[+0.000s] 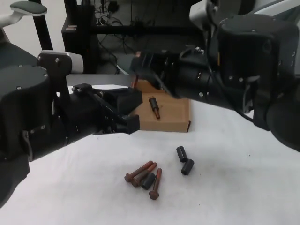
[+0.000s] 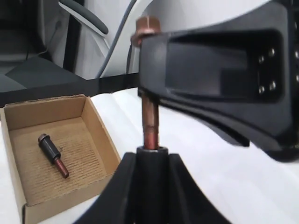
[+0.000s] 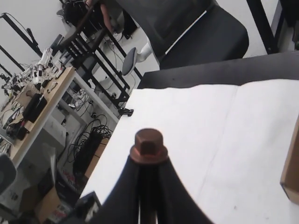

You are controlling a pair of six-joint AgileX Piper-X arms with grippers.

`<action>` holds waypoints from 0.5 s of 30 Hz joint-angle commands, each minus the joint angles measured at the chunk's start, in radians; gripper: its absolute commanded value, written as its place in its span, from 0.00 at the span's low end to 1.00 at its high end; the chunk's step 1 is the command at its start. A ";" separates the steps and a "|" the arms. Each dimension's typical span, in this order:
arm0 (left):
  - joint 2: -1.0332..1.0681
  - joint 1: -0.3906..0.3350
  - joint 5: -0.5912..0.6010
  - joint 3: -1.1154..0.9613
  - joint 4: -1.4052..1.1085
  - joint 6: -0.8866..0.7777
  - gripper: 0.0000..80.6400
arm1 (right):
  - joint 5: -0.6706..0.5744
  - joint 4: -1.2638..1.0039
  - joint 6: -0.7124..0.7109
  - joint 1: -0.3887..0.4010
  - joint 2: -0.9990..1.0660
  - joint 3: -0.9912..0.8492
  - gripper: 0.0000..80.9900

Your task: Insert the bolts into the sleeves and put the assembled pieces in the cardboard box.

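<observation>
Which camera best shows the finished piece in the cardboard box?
The left wrist view: the finished piece lies in the cardboard box, sleeve and bolt end distinct. The high view shows it farther off.

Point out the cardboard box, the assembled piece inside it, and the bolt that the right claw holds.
cardboard box (image 2: 46, 112): left wrist view, on its inner back wall.
assembled piece (image 2: 49, 148): left wrist view, on its black body.
bolt (image 2: 150, 121): left wrist view, on the bare copper shank.

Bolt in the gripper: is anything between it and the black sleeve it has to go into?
No, nothing visible is in the way. The bolt lines up with the sleeve, and its tip is at the sleeve's open end.
</observation>
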 commanded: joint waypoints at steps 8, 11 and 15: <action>-0.002 0.001 -0.025 -0.012 -0.056 0.014 0.02 | -0.070 0.006 0.006 0.026 -0.016 -0.008 0.01; -0.002 0.001 -0.025 -0.012 -0.062 0.046 0.02 | -0.112 0.022 -0.008 0.026 -0.016 -0.008 0.01; -0.002 0.001 -0.025 -0.012 -0.062 0.046 0.02 | -0.129 0.060 -0.010 0.026 -0.018 -0.008 0.01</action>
